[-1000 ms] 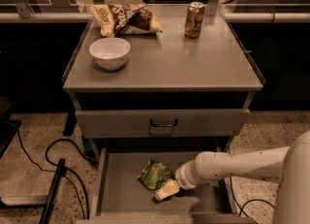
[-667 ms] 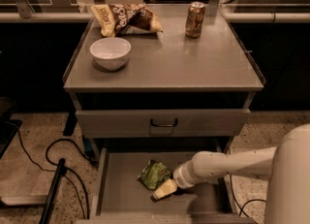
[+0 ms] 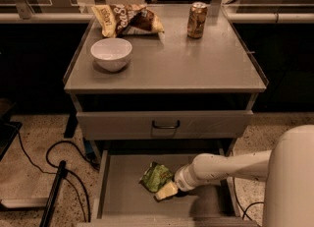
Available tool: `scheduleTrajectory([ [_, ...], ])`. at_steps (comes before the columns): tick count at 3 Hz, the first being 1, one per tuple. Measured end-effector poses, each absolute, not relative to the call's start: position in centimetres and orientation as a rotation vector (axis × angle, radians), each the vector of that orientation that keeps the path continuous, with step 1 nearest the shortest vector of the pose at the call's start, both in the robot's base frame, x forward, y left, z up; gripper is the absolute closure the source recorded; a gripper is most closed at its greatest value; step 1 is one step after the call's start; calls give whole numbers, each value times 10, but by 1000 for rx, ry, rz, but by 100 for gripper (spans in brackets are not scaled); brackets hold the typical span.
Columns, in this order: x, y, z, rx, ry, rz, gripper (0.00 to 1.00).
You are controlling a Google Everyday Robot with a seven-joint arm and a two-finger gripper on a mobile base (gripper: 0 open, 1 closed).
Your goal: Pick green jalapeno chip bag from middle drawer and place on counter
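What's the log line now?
gripper: in middle drawer, at green jalapeno chip bag | bag: on drawer floor, not on counter

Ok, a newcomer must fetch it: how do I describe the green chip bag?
Below the grey counter, look in the open middle drawer. The green jalapeno chip bag lies on its floor, beside the pincer. It is small and green; the other chip bag, up top, is brown and yellow.
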State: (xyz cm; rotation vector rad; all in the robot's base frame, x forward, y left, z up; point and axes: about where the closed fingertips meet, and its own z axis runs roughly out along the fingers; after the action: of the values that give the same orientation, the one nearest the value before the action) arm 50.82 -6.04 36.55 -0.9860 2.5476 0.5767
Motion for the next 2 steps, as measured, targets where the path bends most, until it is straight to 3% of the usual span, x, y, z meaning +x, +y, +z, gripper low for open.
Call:
scheduleTrajectory([
  [2, 508, -60, 366, -986, 2548, 577, 64],
])
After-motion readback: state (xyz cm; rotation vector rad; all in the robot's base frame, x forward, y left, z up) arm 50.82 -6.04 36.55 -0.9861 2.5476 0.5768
